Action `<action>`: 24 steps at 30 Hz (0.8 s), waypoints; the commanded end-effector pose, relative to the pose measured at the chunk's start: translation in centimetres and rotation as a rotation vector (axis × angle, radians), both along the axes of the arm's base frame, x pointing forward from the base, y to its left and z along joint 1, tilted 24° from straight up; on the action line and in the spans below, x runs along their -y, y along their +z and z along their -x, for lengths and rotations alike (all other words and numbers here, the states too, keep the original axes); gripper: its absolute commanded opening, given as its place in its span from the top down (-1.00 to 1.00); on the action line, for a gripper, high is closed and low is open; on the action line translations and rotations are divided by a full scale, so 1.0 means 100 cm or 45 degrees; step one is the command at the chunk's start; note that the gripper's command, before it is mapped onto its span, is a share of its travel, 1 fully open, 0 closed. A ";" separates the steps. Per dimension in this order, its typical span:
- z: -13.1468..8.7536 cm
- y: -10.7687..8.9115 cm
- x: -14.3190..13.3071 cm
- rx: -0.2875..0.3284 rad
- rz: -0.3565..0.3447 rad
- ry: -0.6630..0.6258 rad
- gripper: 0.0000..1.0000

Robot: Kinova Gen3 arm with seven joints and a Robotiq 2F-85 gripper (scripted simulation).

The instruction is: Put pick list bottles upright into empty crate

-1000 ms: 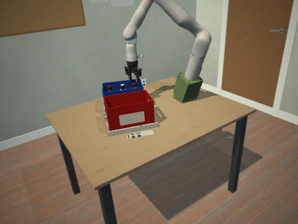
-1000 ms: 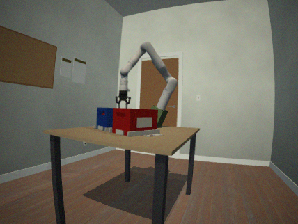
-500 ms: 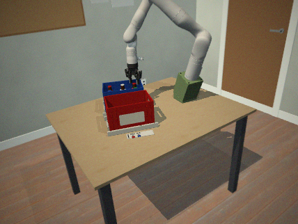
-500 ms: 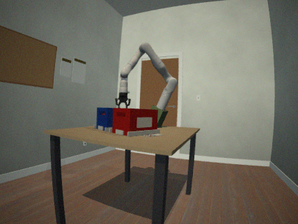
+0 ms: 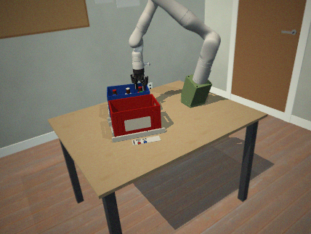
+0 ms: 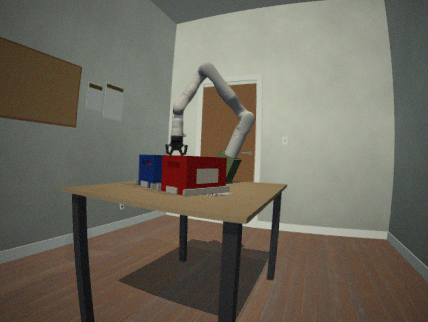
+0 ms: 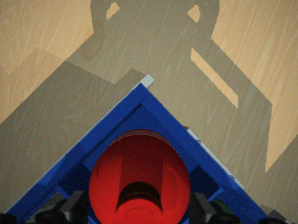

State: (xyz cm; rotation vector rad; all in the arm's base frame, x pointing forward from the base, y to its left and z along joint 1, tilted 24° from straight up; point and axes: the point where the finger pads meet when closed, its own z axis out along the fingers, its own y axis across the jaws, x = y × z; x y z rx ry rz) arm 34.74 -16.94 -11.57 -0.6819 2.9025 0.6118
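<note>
Bottles stand upright, long axes vertical and caps up, in the blue crate point(image 5: 110, 89) at the back of the worktop point(image 5: 203, 120). In front of it, touching, sits the red crate point(image 5: 135, 115), and just before that lies the paper strip point(image 5: 146, 140). Over the blue crate's right corner the tool point(image 5: 139, 84) hangs pointing straight down, fingers partly open and holding nothing, either side of the red-capped bottle point(image 7: 140, 175). Further right stands the arm's green base point(image 5: 187, 98)
</note>
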 end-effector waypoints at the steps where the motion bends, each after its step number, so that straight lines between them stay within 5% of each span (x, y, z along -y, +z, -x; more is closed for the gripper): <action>1: 0.000 -0.002 0.000 0.002 0.002 -0.001 -0.34; 10: 0.000 -0.002 0.000 0.002 0.002 -0.001 -0.34; 11: 0.000 0.002 0.001 0.002 0.002 -0.001 0.04; 24: 0.000 0.002 0.001 0.002 0.002 -0.001 0.04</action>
